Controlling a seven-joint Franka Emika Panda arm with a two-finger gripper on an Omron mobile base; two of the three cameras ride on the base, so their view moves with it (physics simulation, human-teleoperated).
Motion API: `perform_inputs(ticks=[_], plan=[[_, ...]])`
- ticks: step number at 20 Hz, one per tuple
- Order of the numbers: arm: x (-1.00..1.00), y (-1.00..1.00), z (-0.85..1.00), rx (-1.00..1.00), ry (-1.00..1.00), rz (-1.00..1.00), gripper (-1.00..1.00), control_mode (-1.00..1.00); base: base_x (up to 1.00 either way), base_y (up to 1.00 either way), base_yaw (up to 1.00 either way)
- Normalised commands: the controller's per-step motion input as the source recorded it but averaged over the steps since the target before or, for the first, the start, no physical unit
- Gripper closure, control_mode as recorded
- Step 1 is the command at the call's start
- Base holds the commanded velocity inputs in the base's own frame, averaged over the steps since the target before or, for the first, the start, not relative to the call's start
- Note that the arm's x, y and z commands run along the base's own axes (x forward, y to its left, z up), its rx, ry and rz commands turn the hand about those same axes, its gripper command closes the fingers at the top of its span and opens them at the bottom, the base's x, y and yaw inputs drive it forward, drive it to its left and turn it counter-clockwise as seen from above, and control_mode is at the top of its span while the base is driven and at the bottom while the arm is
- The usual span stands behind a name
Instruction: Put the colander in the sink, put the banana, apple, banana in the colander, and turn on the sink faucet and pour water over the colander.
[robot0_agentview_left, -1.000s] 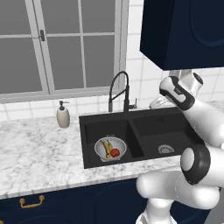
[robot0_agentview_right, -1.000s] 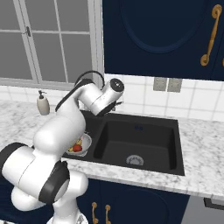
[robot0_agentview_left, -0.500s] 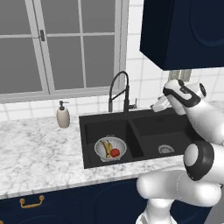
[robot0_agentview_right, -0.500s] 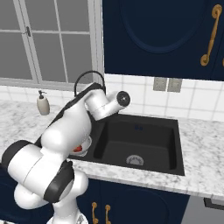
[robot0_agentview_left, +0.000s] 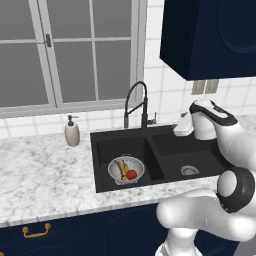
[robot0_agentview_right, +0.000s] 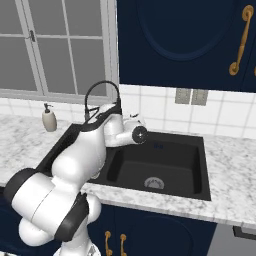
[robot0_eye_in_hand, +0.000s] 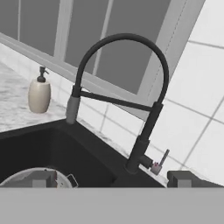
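The silvery colander (robot0_agentview_left: 126, 170) sits in the left basin of the black sink (robot0_agentview_left: 170, 159). Inside it lie a yellow banana (robot0_agentview_left: 120, 169) and a red apple (robot0_agentview_left: 131, 174). The black gooseneck sink faucet (robot0_agentview_left: 138, 104) stands behind the divider; no water shows at its spout. My gripper (robot0_agentview_left: 179, 129) hovers over the right basin, just right of the faucet, open with nothing between its fingers. In the hand view the faucet (robot0_eye_in_hand: 131, 87) rises straight ahead, with its small lever (robot0_eye_in_hand: 160, 162) at the base. My fingertips (robot0_eye_in_hand: 43, 178) stand wide apart. The colander's rim (robot0_eye_in_hand: 24, 176) peeks in at lower left.
A beige soap pump bottle (robot0_agentview_left: 72, 133) stands on the marble counter (robot0_agentview_left: 45, 175) left of the sink, below the window. A dark wall cabinet (robot0_agentview_left: 210, 35) hangs above the arm. The right basin has a round steel drain (robot0_agentview_right: 154, 183).
The hand has dropped lower over the right basin and turned toward the faucet. The jaws stay open. The colander and fruit have not moved.
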Motion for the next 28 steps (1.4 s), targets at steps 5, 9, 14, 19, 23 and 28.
perform_inputs(ticks=[5,9,14,19,23,28], plan=[[0.00,0.02,-0.16,-0.04,0.00,0.00,-1.00,-1.00,0.00,0.00,0.00],[0.13,0.00,-0.11,0.00,0.00,0.00,-1.00,-1.00,0.00,0.00,0.00],[0.51,0.00,-0.21,0.00,0.00,-0.06,-1.00,-1.00,0.00,0.00,0.00],[0.37,0.00,-0.04,0.10,-0.14,0.00,-1.00,-1.00,0.00,0.00,0.00],[0.24,0.00,-0.25,0.11,-0.15,0.00,-1.00,-1.00,0.00,0.00,0.00],[0.31,0.01,-0.21,0.02,-0.04,-0.01,-1.00,-1.00,0.00,0.00,0.00]])
